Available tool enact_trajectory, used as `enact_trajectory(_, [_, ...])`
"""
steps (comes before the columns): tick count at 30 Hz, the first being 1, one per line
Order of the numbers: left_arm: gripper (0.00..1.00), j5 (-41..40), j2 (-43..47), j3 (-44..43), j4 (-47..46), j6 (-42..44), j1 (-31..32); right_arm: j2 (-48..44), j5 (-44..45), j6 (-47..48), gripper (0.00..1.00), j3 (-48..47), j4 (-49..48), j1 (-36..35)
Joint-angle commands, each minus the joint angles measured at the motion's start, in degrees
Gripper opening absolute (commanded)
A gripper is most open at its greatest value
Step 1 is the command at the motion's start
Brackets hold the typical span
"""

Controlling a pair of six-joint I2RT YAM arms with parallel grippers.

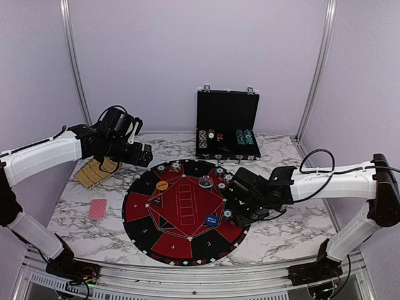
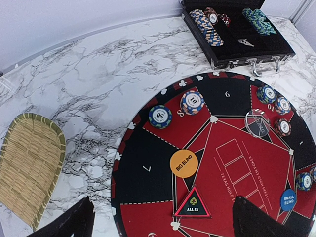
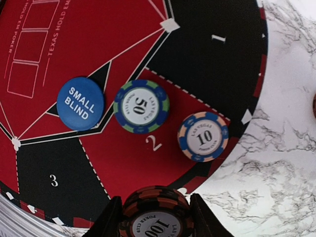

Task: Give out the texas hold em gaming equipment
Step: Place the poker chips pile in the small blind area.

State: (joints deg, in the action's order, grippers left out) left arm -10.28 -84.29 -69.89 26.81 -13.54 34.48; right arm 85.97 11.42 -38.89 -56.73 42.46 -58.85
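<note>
My right gripper is shut on a stack of dark red 100 chips, held over the near rim of mat sector 2. On that sector lie a 50 chip and a 10 chip, beside the blue small-blind disc. My left gripper is open and empty, high over the mat's left side. Below it are the orange big-blind disc, a 50 chip, a 10 chip and the clear disc. Red-backed cards lie on the table at the left.
The round black-and-red mat fills the table's middle. The open black case with more chip rows stands behind it. A woven tray lies at the left. An "all in" triangle lies on the mat.
</note>
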Motion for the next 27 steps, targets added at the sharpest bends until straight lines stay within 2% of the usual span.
enact_trajectory(1, [0.99,0.5,-0.3,0.3,-0.7,-0.1,-0.3,4.0,0.5,-3.1,0.26,-3.0,-2.4,-3.1])
enact_trajectory(9, [0.99,0.3,-0.3,0.4,-0.6,0.0,-0.3,10.1,-0.1,-2.7,0.26,-3.5,-5.9,-4.2])
enact_trajectory(19, [0.99,0.3,-0.3,0.4,-0.5,0.1,-0.3,12.7,-0.7,-2.7,0.29,-2.4,-7.4,-4.3])
enact_trajectory(27, [0.99,0.5,-0.4,0.4,-0.5,0.0,-0.3,12.3,-1.0,-2.4,0.46,-2.6,-6.1,-4.3])
